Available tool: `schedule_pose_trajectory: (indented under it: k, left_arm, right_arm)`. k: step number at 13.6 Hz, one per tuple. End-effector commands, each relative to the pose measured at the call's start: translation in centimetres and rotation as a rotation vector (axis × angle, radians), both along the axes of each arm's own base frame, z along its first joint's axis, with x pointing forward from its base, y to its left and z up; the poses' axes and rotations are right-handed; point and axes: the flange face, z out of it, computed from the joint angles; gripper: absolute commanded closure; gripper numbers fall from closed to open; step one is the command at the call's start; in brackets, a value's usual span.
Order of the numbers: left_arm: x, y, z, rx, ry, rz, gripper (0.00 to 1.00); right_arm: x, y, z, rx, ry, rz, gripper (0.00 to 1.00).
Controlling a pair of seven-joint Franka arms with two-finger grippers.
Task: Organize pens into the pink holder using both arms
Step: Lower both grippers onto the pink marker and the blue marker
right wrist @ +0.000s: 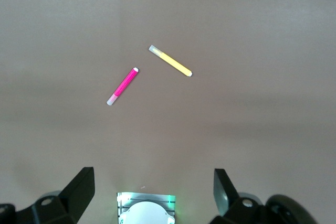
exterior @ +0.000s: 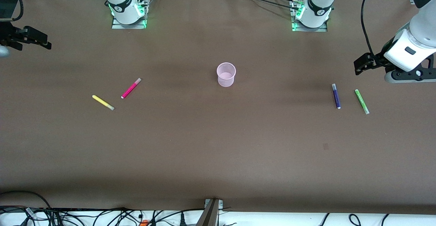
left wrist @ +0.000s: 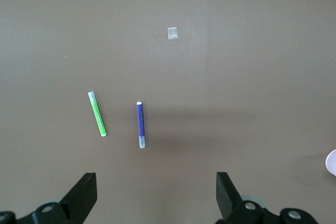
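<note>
The pink holder [exterior: 226, 74] stands upright and empty at the table's middle. The yellow pen [exterior: 103, 102] and magenta pen [exterior: 131, 88] lie toward the right arm's end; both show in the right wrist view, yellow [right wrist: 170, 61] and magenta [right wrist: 122, 86]. The blue-purple pen [exterior: 336, 96] and green pen [exterior: 362, 101] lie toward the left arm's end; both show in the left wrist view, blue-purple [left wrist: 140, 125] and green [left wrist: 96, 114]. My left gripper [exterior: 357, 65] [left wrist: 156, 182] is open and empty, up over the table beside those two pens. My right gripper [exterior: 46, 43] [right wrist: 152, 179] is open and empty, over the table's right-arm end.
The two arm bases [exterior: 128, 13] [exterior: 310, 16] stand along the table's edge farthest from the front camera. A small pale patch [exterior: 325, 146] [left wrist: 172, 33] marks the brown tabletop. Cables and a post [exterior: 211, 212] line the edge nearest the camera. The holder's rim shows in the left wrist view [left wrist: 332, 162].
</note>
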Motion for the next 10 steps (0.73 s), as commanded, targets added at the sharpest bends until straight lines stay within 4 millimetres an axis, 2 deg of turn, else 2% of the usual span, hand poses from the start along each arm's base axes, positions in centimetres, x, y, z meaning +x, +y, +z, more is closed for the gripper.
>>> schedule_pose_trajectory:
  k: [1,3,4,7,10]
  left_arm:
    - [0.8,-0.4,0.3,-0.024,0.014,-0.014,0.00]
    - [1.0,-0.9,0.3,-0.032,-0.028,-0.027,0.00]
    - [1.0,-1.3,0.0,-0.034,-0.038,-0.035,0.00]
    - [0.9,-1.4,0.1,-0.034,-0.040,-0.036,0.00]
    - [1.1,-1.3,-0.3,-0.023,-0.033,-0.037,0.00]
  right_arm:
    - [-0.2,0.1,0.4,0.012,0.003,-0.020,0.00]
    - [-0.1,0.1,0.5,0.012,0.002,-0.017,0.00]
    - [-0.1,0.1,1.2,0.009,-0.012,-0.017,0.00]
    - [1.0,0.0,0.9,0.013,-0.011,-0.008,0.00]
    - [1.6,1.5,0.8,0.007,-0.022,-0.064,0.00]
